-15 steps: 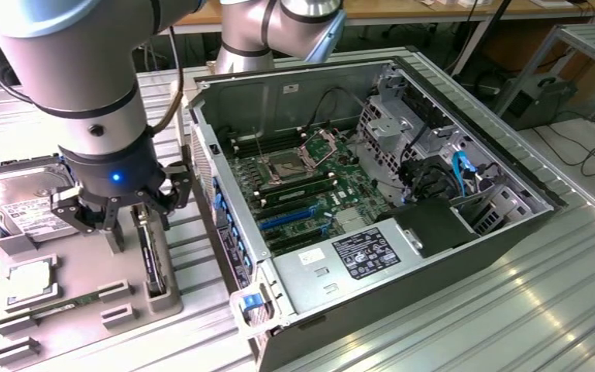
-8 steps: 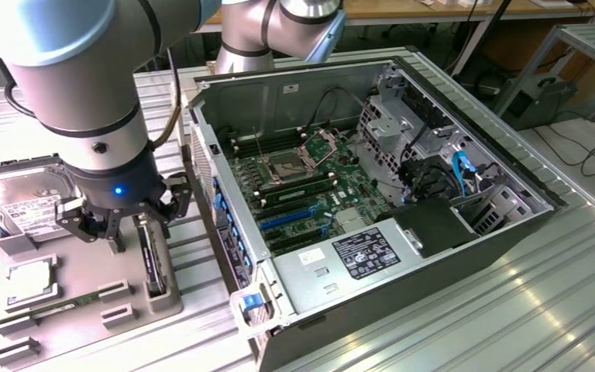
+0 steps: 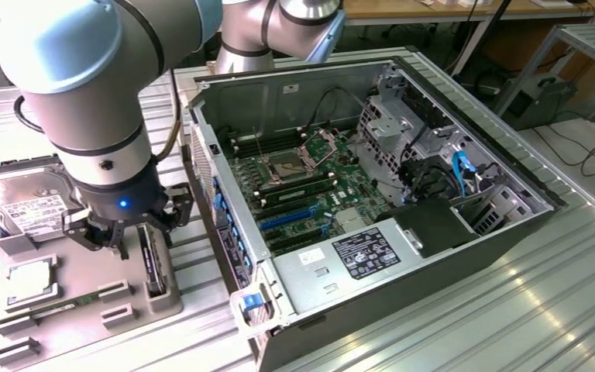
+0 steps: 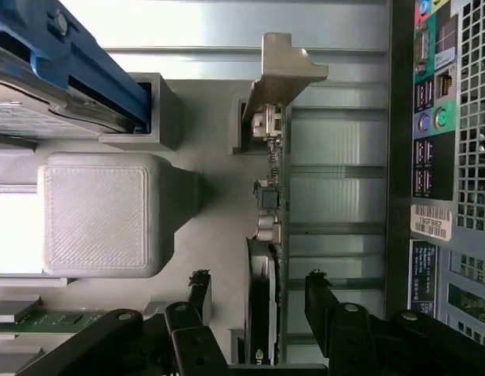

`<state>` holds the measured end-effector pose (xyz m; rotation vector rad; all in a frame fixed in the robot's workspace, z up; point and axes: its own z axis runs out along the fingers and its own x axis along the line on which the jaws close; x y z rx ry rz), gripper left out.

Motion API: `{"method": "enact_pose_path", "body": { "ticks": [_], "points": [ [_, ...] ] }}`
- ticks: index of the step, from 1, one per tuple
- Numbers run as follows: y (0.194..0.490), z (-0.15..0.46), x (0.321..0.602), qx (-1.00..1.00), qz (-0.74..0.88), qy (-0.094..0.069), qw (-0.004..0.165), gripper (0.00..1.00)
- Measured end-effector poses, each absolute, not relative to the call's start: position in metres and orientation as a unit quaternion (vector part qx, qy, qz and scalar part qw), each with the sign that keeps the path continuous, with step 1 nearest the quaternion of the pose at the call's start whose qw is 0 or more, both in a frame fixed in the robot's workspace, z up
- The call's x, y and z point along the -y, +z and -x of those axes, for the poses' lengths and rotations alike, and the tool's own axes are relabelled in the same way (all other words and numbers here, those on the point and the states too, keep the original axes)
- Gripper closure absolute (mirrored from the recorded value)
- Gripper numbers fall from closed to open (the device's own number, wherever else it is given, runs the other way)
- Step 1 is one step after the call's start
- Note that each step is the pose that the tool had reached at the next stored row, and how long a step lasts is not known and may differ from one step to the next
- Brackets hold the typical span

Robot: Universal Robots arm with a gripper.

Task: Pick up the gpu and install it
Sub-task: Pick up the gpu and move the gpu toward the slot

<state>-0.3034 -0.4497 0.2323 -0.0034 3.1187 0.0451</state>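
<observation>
The gpu (image 4: pixel 267 204) stands on edge in a slot of the grey parts holder (image 3: pixel 80 267), its silver bracket (image 4: pixel 285 66) at one end. In the exterior view the gpu (image 3: pixel 154 267) is a thin dark card at the holder's side nearest the computer case. My gripper (image 4: pixel 258 286) hangs just above it, open. One black finger (image 4: pixel 200 283) sits on one side of the card and the other finger (image 4: pixel 316 283) on the opposite side, neither touching it. In the exterior view the gripper (image 3: pixel 132 236) is low over the holder.
The open computer case (image 3: pixel 504 232) lies to the exterior view's right of the holder, motherboard (image 3: pixel 308 182) and blue slots (image 3: pixel 287 217) exposed. The holder also carries a hard drive (image 3: pixel 24 203), a processor (image 3: pixel 31 280) and a RAM stick (image 3: pixel 70 304). The case's rear panel (image 4: pixel 446 157) is close beside the card.
</observation>
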Motion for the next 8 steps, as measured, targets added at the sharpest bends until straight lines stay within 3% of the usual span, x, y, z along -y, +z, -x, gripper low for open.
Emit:
{"method": "enact_pose_path", "body": {
  "ticks": [5,8],
  "points": [
    [0.2221,0.3033,0.4497,-1.000,0.001,0.014,0.011,0.40],
    [0.2211,0.3034,0.4498,-1.000,0.001,0.014,0.011,0.48]
  ]
}}
